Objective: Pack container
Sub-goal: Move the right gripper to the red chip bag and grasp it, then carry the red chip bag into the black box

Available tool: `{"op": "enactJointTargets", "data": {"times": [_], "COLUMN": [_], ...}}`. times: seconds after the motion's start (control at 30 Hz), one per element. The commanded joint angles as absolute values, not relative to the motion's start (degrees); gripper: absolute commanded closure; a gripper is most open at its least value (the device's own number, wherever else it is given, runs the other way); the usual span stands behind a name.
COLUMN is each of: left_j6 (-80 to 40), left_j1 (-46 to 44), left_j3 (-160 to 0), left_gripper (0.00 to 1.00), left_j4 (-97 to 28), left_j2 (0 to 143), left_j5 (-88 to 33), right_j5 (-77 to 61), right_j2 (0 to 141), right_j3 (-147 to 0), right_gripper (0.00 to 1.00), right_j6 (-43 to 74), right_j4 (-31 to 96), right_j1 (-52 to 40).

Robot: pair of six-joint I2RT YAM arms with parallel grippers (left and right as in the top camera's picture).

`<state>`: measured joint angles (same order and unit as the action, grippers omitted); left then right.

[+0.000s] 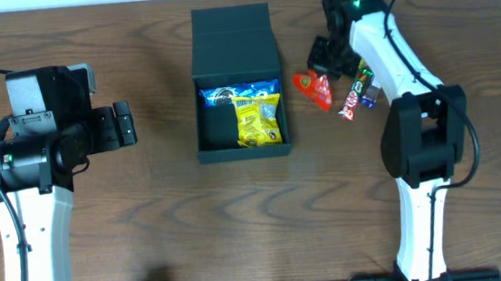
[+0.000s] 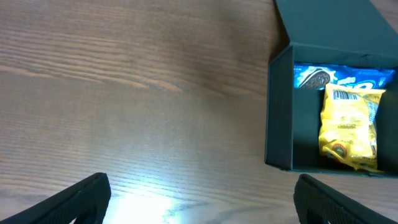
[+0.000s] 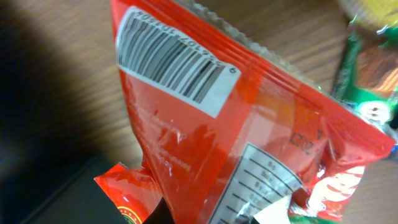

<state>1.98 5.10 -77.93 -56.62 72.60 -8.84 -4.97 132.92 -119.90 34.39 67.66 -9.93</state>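
Container [image 1: 199,118]: black, matte, shallow box with its flap lid [image 1: 232,28] laid open on the far side. It sat mid-table, between the two arms.

Inside the container were a blue packet [image 1: 228,95] along the far wall and a yellow packet [image 1: 259,121] overlapping it on the near side.

Left gripper [image 1: 126,124] hung over bare table to the left of the container. In the left wrist view its fingers [image 2: 87,194] were spread wide and held nothing.

Right gripper [image 1: 323,64] was just right of the container, directly above a red packet [image 1: 315,87]. The packet filled the right wrist view, so I could not tell whether the jaws had closed on it.

A red-and-white bar [image 1: 349,106] and a green packet [image 1: 363,78] lay further right of the container.

Handling, my judgement:
- The container looked light, stiff and not slippery.
- The thin side walls should take a pinch.
- The lid would be best taken at its free edge and folded about the hinge.

Writing:
- The red packet [image 3: 236,124] showed a white barcode panel and a printed table, with the text too blurred to read.
- The yellow packet [image 2: 348,127] carried a barcode at its top.
- The blue packet [image 2: 348,78] showed a sandwich-cookie picture, but the brand was not legible.
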Motion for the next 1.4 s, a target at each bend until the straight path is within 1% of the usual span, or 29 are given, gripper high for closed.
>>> {"op": "enactJointTargets", "data": {"times": [0.0, 0.13, 0.2, 0.3, 0.4, 0.6, 0.83, 0.97, 1.07, 1.13, 1.2, 1.23, 1.27, 1.3, 1.33, 1.37], "left_j6": [2.83, 2.83, 2.83, 2.83, 2.83, 2.83, 2.83, 2.83, 2.83, 2.83, 2.83, 2.83, 2.83, 2.83, 2.83, 2.83], "left_j1": [5.23, 5.23, 5.23, 5.23, 5.23, 5.23, 5.23, 5.23, 5.23, 5.23, 5.23, 5.23, 5.23, 5.23, 5.23, 5.23], "left_j3": [-78.48, -78.48, -78.48, -78.48, -78.48, -78.48, -78.48, -78.48, -78.48, -78.48, -78.48, -78.48, -78.48, -78.48, -78.48, -78.48], "left_gripper": [0.05, 0.05, 0.05, 0.05, 0.05, 0.05, 0.05, 0.05, 0.05, 0.05, 0.05, 0.05, 0.05, 0.05, 0.05, 0.05], "left_j4": [-56.75, -56.75, -56.75, -56.73, -56.75, -56.77, -56.75, -56.77, -56.77, -56.77, -56.75, -56.77, -56.77, -56.77, -56.77, -56.77], "left_j2": [72.86, 72.86, 72.86, 72.86, 72.86, 72.86, 72.86, 72.86, 72.86, 72.86, 72.86, 72.86, 72.86, 72.86, 72.86, 72.86], "left_j5": [-8.84, -8.84, -8.84, -8.84, -8.84, -8.84, -8.84, -8.84, -8.84, -8.84, -8.84, -8.84, -8.84, -8.84, -8.84, -8.84], "right_j5": [-4.97, -5.43, -8.03, -12.99, -13.54, -13.54, -13.54, -12.82, -8.93, -7.64, -7.64, -7.66, -7.66, -7.66, -7.68, -7.7], "right_j2": [132.33, 132.33, 132.33, 132.33, 132.33, 132.35, 132.33, 132.33, 132.33, 132.35, 132.35, 132.33, 132.33, 132.33, 132.33, 132.33], "right_j3": [-129.58, -139.92, -143.17, -144.62, -143.46, -137.51, -128.44, -124.05, -121.27, -119.96, -119.44, -119.44, -119.44, -119.46, -119.46, -119.46], "right_gripper": [0.99, 0.99, 0.99, 0.99, 0.99, 0.98, 0.98, 0.98, 0.98, 0.98, 0.93, 0.86, 0.69, 0.55, 0.45, 0.37], "right_j6": [26.02, 15.9, 10.83, 5.15, 2.15, 1.83, 3.6, 7.31, 12.08, 12.67, 12.64, 12.64, 12.64, 12.64, 12.64, 12.67], "right_j4": [71.9, 81.25, 84.55, 87.02, 88.29, 87.33, 83.31, 79.92, 78.17, 76.9, 76.2, 76.05, 75.96, 75.83, 75.79, 75.79], "right_j1": [-10.81, -13.17, -14.7, -17.26, -20.58, -25.5, -28.42, -28.71, -28.62, -28.53, -28.53, -28.53, -28.53, -28.6, -28.6, -28.6]}}
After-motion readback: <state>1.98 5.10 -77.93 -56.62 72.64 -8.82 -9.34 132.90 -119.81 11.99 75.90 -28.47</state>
